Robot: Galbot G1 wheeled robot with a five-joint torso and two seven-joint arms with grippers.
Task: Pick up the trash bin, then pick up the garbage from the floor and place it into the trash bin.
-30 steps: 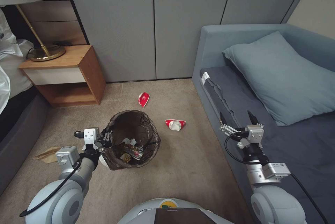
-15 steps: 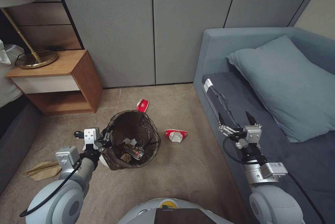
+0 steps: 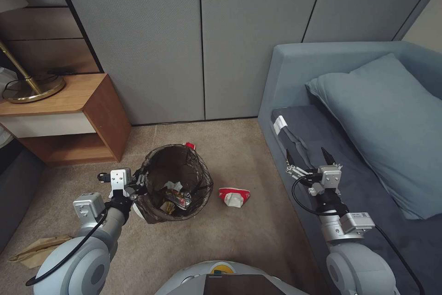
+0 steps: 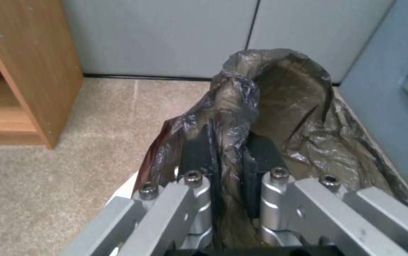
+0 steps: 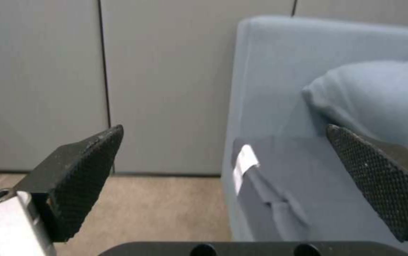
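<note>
Bin held by its rim, cups left on the floor

Bin (image 3: 176,183), a small round white pail lined with a brown translucent bag, hangs at the left gripper (image 3: 139,183), over the tan carpet of the floor (image 3: 258,235) near the wall. The fingers (image 4: 199,151) pinch the rim with the crinkled bag folded over it. The pail looks light and fairly stiff, but the film is thin and slippery, so a rim hold could slide or tear the bag; gripping plastic and film together, as here, seems the safer hold. Wrappers and tissue already lie in its bottom.

A crushed red-and-white cup (image 3: 234,195) lies on the carpet just right of the bin, close to the sofa (image 3: 294,69) base. It is flattened paper, light and easily squashed further; a pinch across its folded edge should do. A second red cup (image 3: 189,146) peeks out behind the bin's far rim. A flat brown paper bag (image 3: 34,251) lies at the floor's left edge, thin and limp, hard to lift off short pile.

The right gripper (image 3: 309,156) hovers over the sofa's seat edge, its textured black fingers (image 5: 83,167) spread wide and empty.
</note>
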